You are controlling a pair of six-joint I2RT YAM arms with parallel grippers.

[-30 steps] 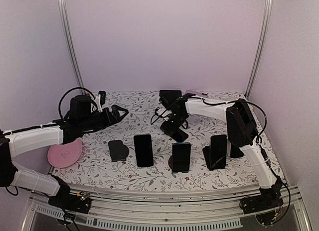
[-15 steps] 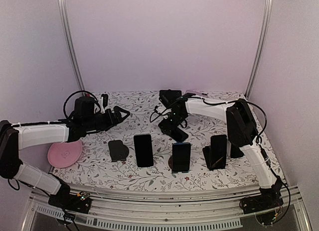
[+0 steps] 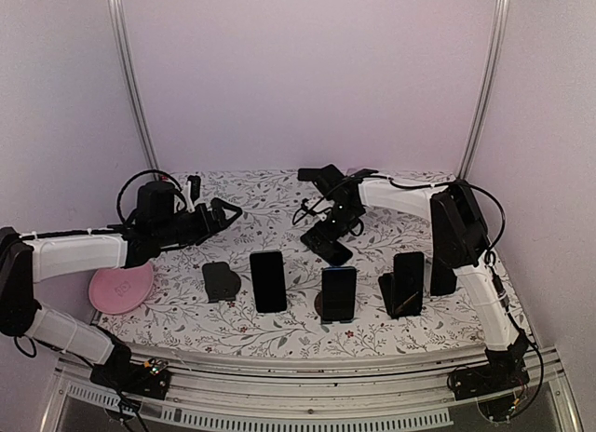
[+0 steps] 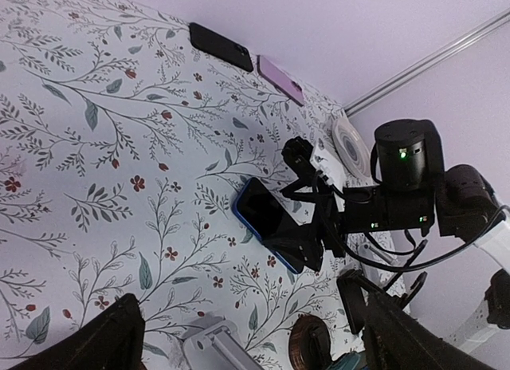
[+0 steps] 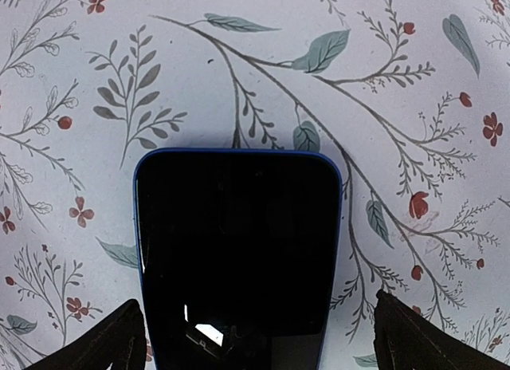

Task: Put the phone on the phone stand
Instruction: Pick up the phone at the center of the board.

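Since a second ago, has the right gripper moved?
Yes, slightly. In the top view the right gripper has shifted toward image right, judged against the blue phone lying beneath it, which has not moved.

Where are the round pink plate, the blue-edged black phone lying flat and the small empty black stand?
Round pink plate point(image 3: 121, 288), top view, its middle.
Blue-edged black phone point(image 5: 237, 258), right wrist view, screen middle.
Small empty black stand point(image 3: 221, 280), top view, its front face.

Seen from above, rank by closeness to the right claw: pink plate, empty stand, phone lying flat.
From the right gripper:
1. the flat phone, just beneath it.
2. the empty stand, near-left.
3. the pink plate, far left.
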